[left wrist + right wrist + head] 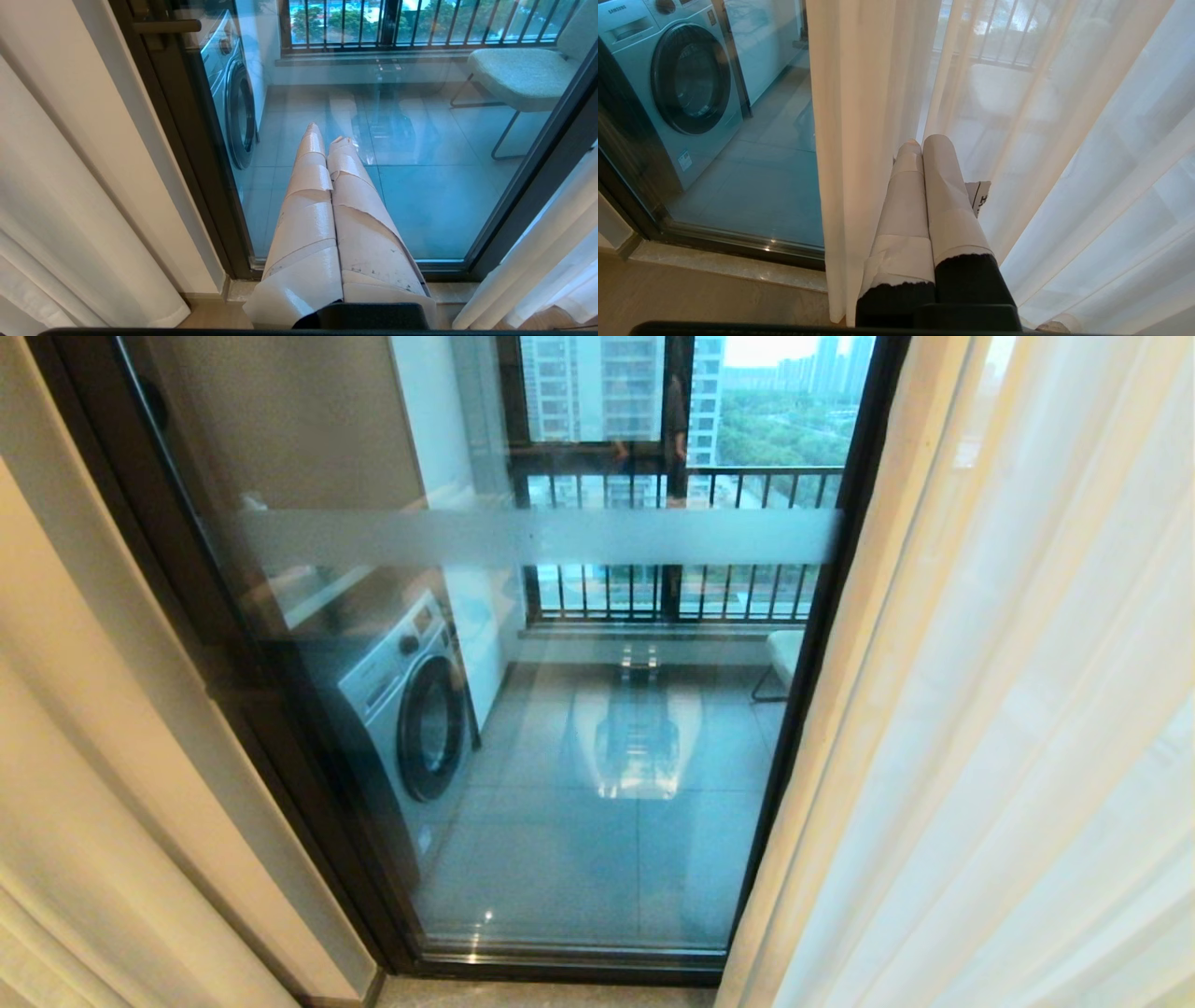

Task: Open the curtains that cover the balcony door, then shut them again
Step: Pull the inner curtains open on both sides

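Head view | balcony door (560, 756) uncovered | curtains (1008, 728) bunched right

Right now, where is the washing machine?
The washing machine stands out on the balcony behind the balcony door, on the left in the head view, beside a white cabinet and across from the chair.

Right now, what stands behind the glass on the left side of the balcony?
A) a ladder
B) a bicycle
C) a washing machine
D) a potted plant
C: a front-loading washing machine with a round dark door stands behind the balcony door glass on the left.
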Controlling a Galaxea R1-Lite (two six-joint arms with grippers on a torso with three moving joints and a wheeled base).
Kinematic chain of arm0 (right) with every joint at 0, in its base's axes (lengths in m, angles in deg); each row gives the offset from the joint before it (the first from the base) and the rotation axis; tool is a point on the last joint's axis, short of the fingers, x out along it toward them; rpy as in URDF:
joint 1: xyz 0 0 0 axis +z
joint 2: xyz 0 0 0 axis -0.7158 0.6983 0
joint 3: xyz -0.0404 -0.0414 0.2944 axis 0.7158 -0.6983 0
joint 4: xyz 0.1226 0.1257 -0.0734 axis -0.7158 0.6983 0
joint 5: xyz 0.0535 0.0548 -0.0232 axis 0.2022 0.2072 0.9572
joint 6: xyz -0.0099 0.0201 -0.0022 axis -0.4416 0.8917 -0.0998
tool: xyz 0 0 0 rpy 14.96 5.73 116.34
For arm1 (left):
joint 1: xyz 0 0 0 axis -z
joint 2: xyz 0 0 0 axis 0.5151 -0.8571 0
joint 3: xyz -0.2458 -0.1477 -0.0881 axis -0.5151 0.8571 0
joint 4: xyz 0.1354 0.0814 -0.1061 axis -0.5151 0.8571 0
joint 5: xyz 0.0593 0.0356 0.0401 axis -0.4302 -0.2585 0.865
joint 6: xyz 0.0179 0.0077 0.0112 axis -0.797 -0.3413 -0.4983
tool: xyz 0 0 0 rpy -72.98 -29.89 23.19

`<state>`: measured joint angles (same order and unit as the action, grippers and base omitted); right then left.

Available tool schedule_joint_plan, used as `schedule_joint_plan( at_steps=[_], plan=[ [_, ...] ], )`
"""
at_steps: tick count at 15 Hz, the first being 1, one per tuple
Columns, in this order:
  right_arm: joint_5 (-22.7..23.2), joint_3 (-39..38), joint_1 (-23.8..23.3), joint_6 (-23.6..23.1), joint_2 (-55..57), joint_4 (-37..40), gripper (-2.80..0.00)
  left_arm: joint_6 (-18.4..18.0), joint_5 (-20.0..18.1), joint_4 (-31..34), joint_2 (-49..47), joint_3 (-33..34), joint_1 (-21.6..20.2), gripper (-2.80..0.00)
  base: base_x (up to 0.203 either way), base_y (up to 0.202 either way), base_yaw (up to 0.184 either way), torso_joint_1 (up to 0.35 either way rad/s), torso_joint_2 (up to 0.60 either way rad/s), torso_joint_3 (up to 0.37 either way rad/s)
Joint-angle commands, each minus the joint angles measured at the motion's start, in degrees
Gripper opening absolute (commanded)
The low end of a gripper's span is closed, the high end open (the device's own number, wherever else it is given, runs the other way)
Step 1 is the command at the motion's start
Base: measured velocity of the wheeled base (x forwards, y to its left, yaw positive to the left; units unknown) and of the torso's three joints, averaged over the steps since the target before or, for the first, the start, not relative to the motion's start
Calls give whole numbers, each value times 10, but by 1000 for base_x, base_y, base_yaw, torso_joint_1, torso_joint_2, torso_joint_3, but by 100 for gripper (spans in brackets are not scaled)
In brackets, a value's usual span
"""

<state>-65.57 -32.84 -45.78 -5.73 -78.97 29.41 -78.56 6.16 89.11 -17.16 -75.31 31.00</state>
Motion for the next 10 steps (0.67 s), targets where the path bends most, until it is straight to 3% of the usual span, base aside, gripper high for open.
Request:
schedule_joint_plan(
  at_steps=[1,10],
  plan=[
    [0,0,0,-1,1,0,-280,0,1,0,1,1,0,-280,0,0,0,0,0,0],
    [0,0,1,-2,1,0,-280,0,-1,0,1,0,0,-280,0,0,0,0,0,0]
  ],
)
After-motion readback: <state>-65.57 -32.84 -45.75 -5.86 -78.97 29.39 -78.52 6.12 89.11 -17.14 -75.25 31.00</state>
